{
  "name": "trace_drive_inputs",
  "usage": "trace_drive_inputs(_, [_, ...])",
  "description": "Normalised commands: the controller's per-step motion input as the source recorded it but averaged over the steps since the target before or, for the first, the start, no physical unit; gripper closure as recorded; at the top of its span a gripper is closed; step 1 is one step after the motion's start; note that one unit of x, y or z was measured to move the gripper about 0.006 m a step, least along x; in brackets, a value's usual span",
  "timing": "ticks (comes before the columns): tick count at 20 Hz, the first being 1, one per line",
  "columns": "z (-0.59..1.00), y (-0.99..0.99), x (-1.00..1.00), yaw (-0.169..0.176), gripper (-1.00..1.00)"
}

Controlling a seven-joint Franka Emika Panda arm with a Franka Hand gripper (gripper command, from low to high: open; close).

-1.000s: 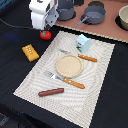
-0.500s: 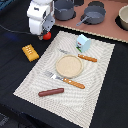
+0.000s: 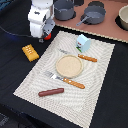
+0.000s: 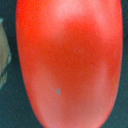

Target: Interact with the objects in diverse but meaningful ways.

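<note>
Hovering over your tomato [image 4: 70,62] at the mat's [image 3: 100,75] far corner: tool [image 3: 45,34], gripper open.

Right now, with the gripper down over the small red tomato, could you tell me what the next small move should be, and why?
Probably close the fingers. The tomato fills the wrist view and the gripper sits right over it at the mat's corner, so it looks positioned. The fingers are open and do not grip it yet.

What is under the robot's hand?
A red tomato sits right under the gripper. It fills the wrist view; from outside only a red edge peeks out, the rest is covered.
</note>
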Motion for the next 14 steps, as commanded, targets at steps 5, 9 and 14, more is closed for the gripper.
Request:
trace_drive_inputs(5, [-0.07, 0.03, -0.08, 0.0, 1.0])
trace_drive_inputs(9, [0.54, -0.19, 0.01, -0.007, 1.0])
trace_drive_inputs(14, [1.0, -0.17, 0.39, -0.028, 1.0])
